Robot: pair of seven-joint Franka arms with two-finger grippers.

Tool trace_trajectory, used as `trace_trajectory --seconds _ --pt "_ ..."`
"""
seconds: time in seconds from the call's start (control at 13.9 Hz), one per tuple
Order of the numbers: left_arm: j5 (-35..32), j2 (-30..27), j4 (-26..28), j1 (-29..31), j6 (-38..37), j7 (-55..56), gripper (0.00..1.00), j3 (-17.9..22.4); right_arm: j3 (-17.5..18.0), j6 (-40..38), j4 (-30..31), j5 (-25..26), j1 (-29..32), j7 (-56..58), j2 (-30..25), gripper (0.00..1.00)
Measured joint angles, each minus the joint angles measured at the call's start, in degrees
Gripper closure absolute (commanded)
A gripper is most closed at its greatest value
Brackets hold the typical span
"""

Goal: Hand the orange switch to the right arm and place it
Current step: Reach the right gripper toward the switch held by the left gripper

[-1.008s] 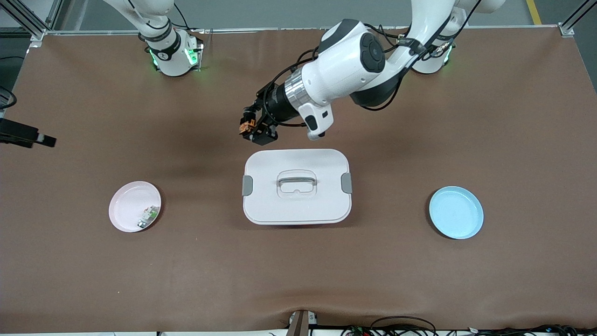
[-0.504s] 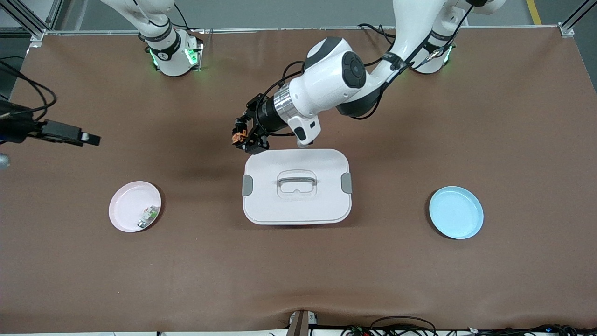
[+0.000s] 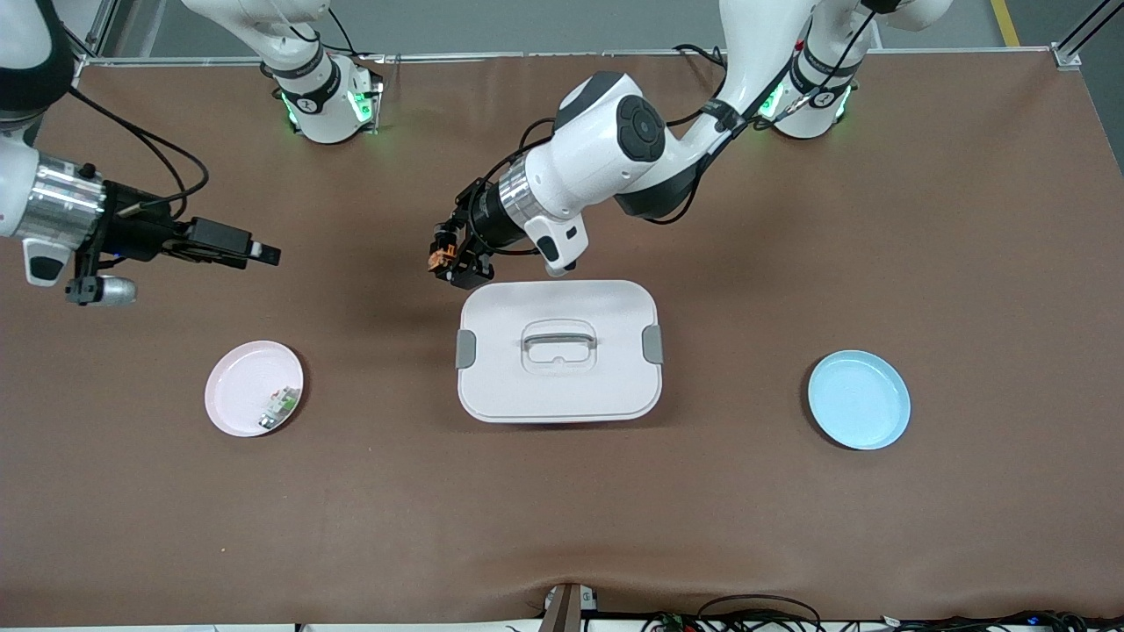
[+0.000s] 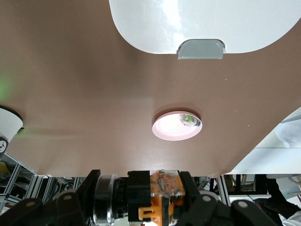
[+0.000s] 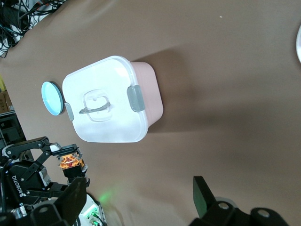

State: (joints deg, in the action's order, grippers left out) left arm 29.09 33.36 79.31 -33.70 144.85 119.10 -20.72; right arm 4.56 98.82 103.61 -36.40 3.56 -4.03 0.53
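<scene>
Jaws of the left gripper [image 3: 446, 260] pinch the orange switch [image 3: 436, 258] tight, up over the bench [image 3: 966, 219] beside the white box [image 3: 558, 351]. Right gripper [image 3: 263, 254] hangs wide open, holding nothing.

Left tool [image 4: 162, 207] grips orange switch [image 4: 162, 195]; pink plate [image 4: 176, 127] below.

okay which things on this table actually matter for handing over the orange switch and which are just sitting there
In the job:
orange switch, shut in the left gripper above the table
right gripper, open, over the table's right-arm end

Lying about:
lidded box
pink plate holding a white-and-green part
blue plate
</scene>
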Motion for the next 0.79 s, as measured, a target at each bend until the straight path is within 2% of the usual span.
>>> trace_trajectory --seconds 0.29,0.79 --pt "0.0 0.0 -0.2 0.0 0.0 0.0 0.67 0.1 0.0 5.7 2.1 -0.2 -5.1 -0.2 -0.1 0.00" --pt "0.0 0.0 -0.4 0.0 0.0 0.0 0.67 0.1 0.1 15.8 5.4 -0.4 -15.0 -8.8 -0.1 0.00"
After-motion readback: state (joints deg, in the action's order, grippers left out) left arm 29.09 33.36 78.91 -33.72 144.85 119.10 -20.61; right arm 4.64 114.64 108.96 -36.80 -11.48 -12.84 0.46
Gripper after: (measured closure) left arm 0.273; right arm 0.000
